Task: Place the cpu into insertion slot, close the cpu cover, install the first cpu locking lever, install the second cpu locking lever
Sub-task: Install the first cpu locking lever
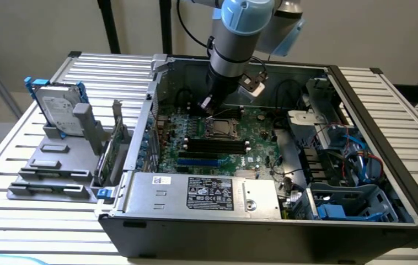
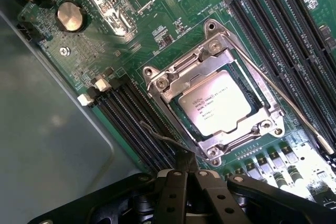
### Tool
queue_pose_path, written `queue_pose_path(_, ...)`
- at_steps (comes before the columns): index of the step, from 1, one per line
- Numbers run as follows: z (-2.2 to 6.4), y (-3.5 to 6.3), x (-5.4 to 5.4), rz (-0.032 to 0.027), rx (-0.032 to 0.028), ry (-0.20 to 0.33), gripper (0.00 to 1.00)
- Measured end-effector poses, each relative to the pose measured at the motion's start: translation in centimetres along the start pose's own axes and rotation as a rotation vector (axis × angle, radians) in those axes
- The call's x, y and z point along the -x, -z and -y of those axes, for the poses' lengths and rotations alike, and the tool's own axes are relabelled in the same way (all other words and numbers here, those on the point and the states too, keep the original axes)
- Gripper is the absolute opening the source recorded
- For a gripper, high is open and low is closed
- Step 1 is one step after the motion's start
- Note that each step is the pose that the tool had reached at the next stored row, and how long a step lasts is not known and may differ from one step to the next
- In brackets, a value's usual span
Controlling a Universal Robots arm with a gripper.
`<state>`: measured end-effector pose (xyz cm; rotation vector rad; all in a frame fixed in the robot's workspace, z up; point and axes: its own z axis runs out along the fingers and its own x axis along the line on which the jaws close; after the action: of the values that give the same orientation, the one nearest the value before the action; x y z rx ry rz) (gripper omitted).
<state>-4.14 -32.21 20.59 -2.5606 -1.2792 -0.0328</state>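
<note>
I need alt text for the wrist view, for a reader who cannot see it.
The cpu lies in its socket on a green motherboard, with the silver cpu cover closed around it. The shut gripper is at one socket corner, close to a thin wire locking lever. Black memory slots run on both sides.

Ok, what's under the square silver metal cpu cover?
The pale, printed square cpu shows through the window of the cpu cover; its edges and anything beneath it are hidden.

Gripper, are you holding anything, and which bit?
Cannot be told: the shut gripper touches the thin locking lever partway along, near a corner of the cpu cover, pinching or only pressing.
</note>
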Motion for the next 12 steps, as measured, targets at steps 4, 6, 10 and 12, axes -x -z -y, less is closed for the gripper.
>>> queue_pose_path(4, -0.05, -0.13, 0.0, -0.0006, 0.0011, 0.0, 0.11)
queue_pose_path(6, -0.11, -0.24, -0.01, -0.0009, 0.0022, 0.001, 0.11)
queue_pose_path(10, -0.31, -0.45, -0.1, -0.0006, 0.0043, 0.001, 0.11)
queue_pose_path(12, -0.3, -0.52, -0.16, 0.0, 0.005, 0.001, 0.11)
